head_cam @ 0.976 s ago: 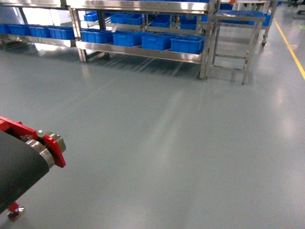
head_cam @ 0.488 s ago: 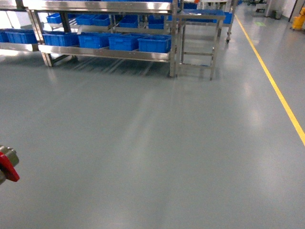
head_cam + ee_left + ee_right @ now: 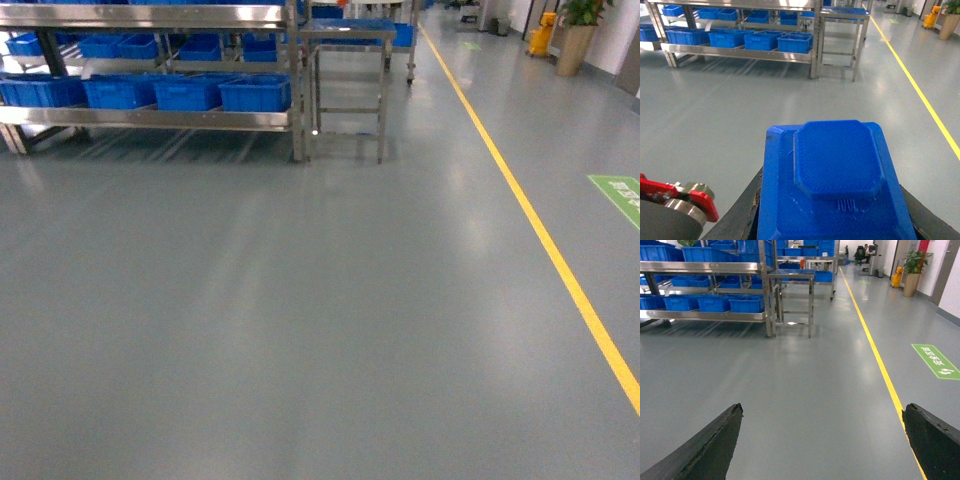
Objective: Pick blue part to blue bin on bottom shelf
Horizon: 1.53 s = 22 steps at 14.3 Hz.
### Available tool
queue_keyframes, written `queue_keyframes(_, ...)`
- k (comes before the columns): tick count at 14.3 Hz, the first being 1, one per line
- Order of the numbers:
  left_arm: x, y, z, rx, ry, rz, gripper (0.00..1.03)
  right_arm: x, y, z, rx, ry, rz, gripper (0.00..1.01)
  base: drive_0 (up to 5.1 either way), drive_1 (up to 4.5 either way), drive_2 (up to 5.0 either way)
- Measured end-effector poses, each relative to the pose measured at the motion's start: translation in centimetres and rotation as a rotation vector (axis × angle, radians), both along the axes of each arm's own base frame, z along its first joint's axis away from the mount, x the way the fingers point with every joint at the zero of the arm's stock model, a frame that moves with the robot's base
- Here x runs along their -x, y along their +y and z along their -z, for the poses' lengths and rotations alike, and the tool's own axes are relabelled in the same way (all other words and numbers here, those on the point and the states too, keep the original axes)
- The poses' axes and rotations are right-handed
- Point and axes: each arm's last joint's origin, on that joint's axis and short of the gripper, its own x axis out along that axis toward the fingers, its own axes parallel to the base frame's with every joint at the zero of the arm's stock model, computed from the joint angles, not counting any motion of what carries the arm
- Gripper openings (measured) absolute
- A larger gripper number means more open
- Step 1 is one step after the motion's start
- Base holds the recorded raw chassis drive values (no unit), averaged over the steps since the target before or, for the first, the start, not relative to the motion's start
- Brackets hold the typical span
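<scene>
Up at ten o'clock in the head view, the bottom shelf is carrying a row of blue crates, the blue bin sitting at its right end beside the steel table. A yellow line is running down the grey floor from twelve toward four o'clock. Neither claw is showing here.

Over to the left wrist camera: the blue part is filling the six o'clock area, wedged between the dark fingers of the left gripper, which is clamping it on both flanks. The rack is sitting far off at eleven o'clock.

Right wrist camera now: the right gripper is hanging spread wide, one black finger at seven o'clock, the other at five, bare floor between them. A green floor marking is lying at three o'clock.
</scene>
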Motion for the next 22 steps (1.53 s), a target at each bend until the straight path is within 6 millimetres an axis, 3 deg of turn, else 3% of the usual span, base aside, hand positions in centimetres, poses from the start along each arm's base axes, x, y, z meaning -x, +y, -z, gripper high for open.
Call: queue_keyframes(22, -0.03, -0.02, 0.02, 0.000, 0.003, 0.002, 0.43, 0.00, 0.00, 0.01, 0.000, 0.001, 0.000, 0.98, 0.0, 4.10, -4.1)
